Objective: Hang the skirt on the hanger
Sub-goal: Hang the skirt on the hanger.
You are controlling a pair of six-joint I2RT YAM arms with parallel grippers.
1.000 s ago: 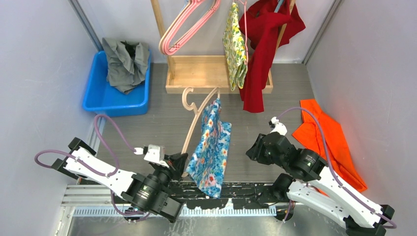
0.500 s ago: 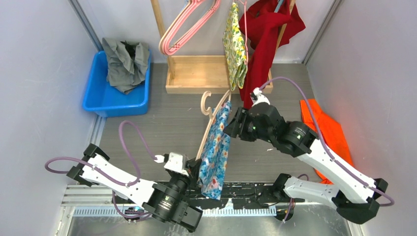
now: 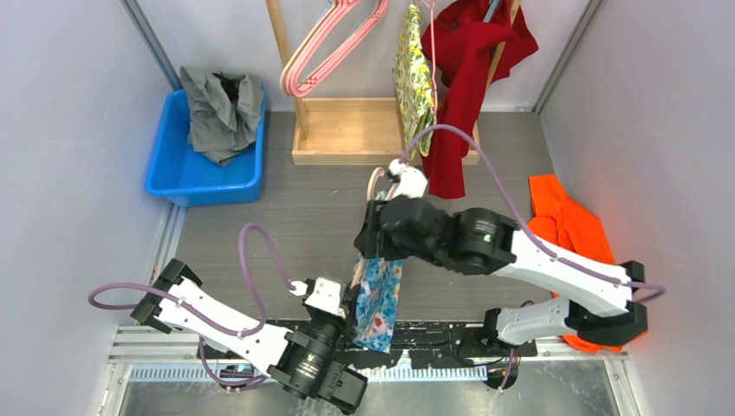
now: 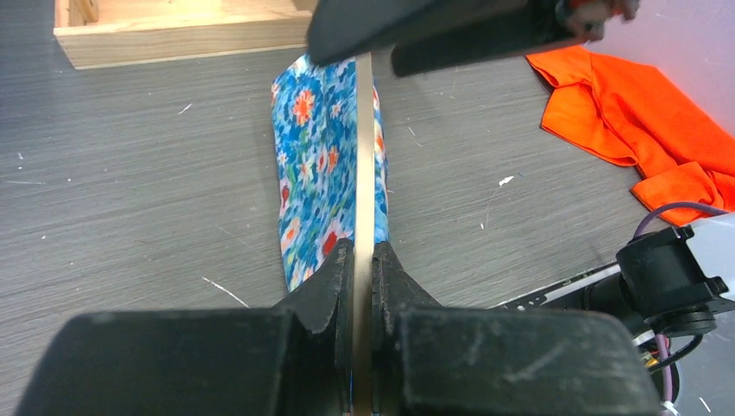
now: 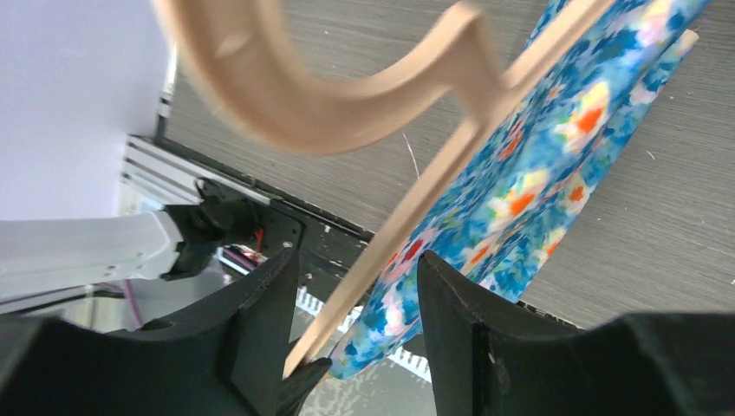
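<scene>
A blue floral skirt [image 3: 381, 295] is draped over a pale wooden hanger [image 3: 374, 180], which is lifted off the table. My left gripper [image 3: 350, 301] is shut on the hanger's lower arm end [image 4: 365, 156], and the skirt [image 4: 312, 156] hangs along the wood just beyond the fingertips. My right gripper [image 3: 371, 243] is over the hanger's upper part. In the right wrist view its jaws [image 5: 360, 277] stand open, with the hanger's arm [image 5: 407, 217] and the skirt [image 5: 537, 173] between them and untouched. The hook [image 5: 286, 95] shows just above.
A blue bin [image 3: 204, 178] holding grey clothes [image 3: 221, 108] sits at the back left. A wooden rack base [image 3: 347, 130] stands at the back with pink hangers [image 3: 325, 48], a yellow floral garment [image 3: 414, 82] and a red garment [image 3: 459, 87]. An orange cloth [image 3: 576, 234] lies at the right.
My right arm has swung left from the table's right side to over the hanger, and its jaws have widened. My left arm has shifted right, carrying the hanger and skirt with it.
</scene>
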